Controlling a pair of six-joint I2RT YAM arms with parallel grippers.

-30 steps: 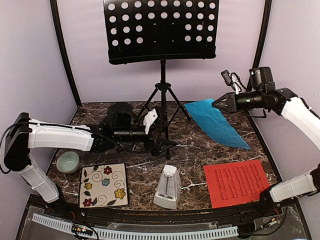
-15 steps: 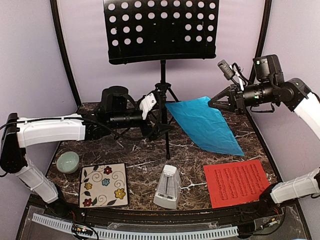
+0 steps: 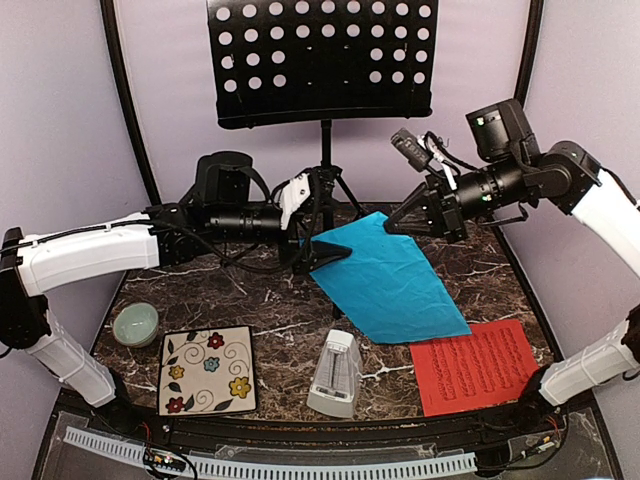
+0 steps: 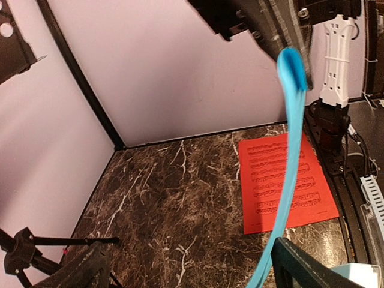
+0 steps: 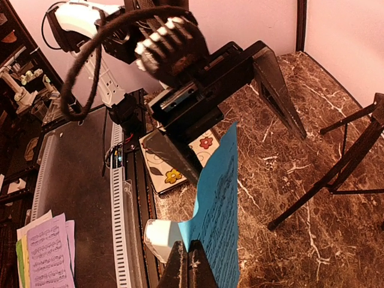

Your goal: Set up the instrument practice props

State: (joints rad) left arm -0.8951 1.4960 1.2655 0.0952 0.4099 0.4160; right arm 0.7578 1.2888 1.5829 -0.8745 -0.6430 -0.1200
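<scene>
- Above the marbled table (image 3: 260,310), the right gripper (image 3: 400,222) is pinched tight on an upper corner of the blue sheet (image 3: 385,285), which hangs slanting between the two arms.
- The left gripper (image 3: 318,228) stands wide, its jaws on either side of the sheet's opposite corner; whether they touch it I cannot tell.
- The red sheet (image 3: 475,365) lies flat at the front right.
- The white metronome (image 3: 336,375) stands upright at front centre.
- The black music stand (image 3: 322,60) stands at the back.
</scene>
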